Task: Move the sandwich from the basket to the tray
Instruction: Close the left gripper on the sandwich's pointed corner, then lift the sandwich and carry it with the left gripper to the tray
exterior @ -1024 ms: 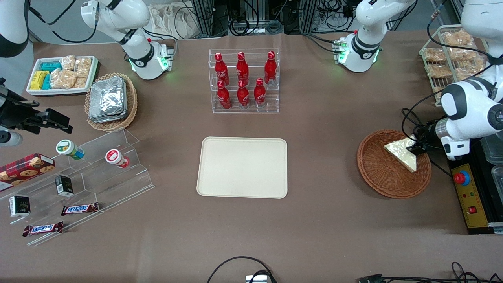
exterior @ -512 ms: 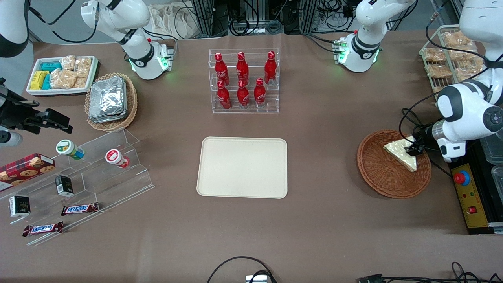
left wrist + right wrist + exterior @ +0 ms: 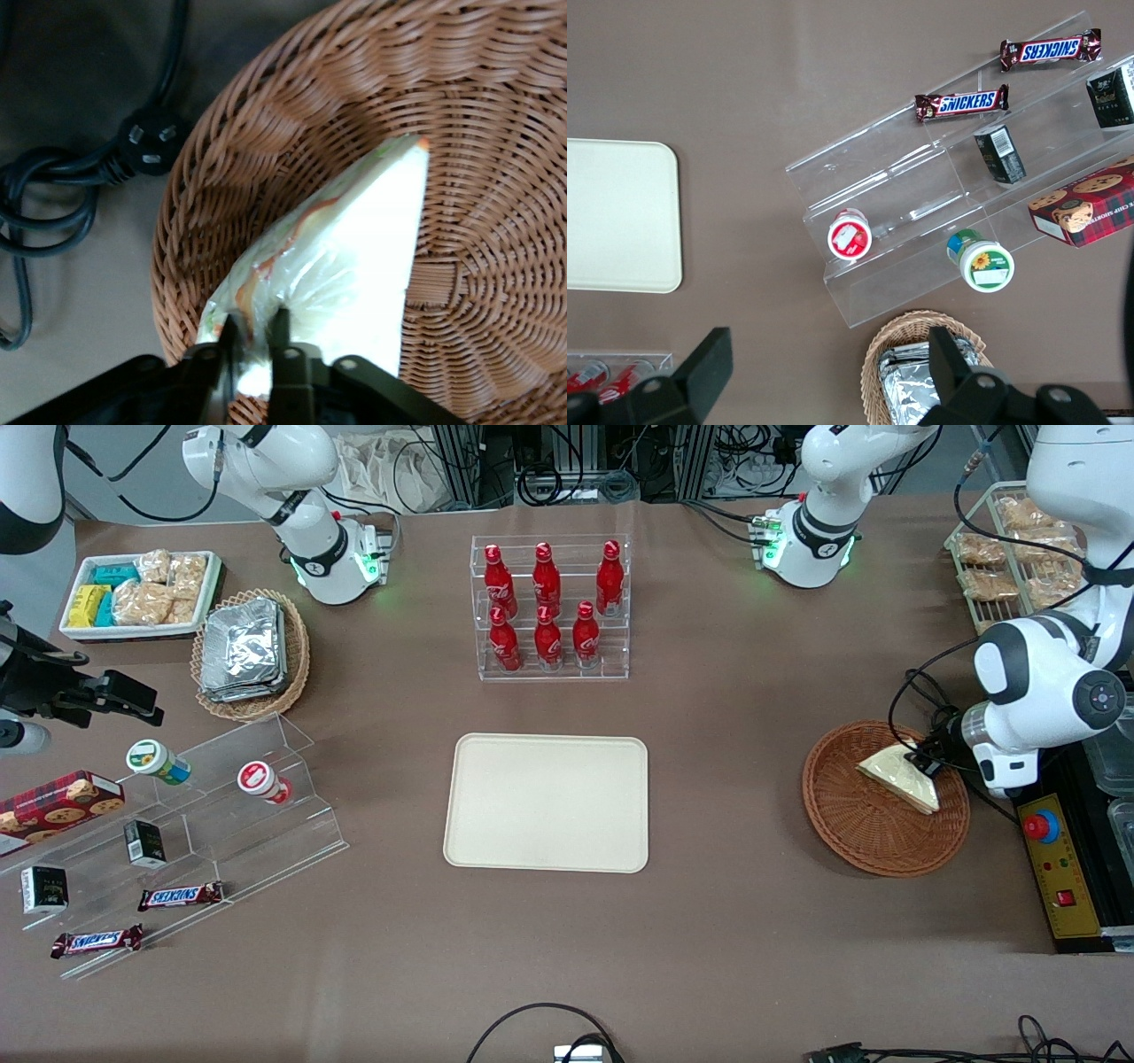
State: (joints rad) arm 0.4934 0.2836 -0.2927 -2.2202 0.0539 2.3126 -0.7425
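Observation:
The sandwich (image 3: 899, 776), a pale cream-yellow wedge in clear wrap, lies in the round reddish-brown wicker basket (image 3: 850, 824) toward the working arm's end of the table. In the left wrist view the sandwich (image 3: 354, 248) rests against the basket's wall (image 3: 496, 106). My gripper (image 3: 928, 763) is over the basket at the sandwich's edge, and its two black fingers (image 3: 280, 341) are shut on the wrapped edge of the sandwich. The cream-beige tray (image 3: 547, 802) lies in the middle of the table; it also shows in the right wrist view (image 3: 611, 217).
A rack of red bottles (image 3: 549, 607) stands farther from the camera than the tray. A black cable and plug (image 3: 133, 146) lie beside the basket. A control box with a red button (image 3: 1054, 850) sits at the table's edge near the basket. A wire rack of snack bags (image 3: 1010, 558) stands nearby.
My gripper has drawn slightly toward the table's middle with the sandwich's edge in it; the sandwich and the basket have shifted a little the same way.

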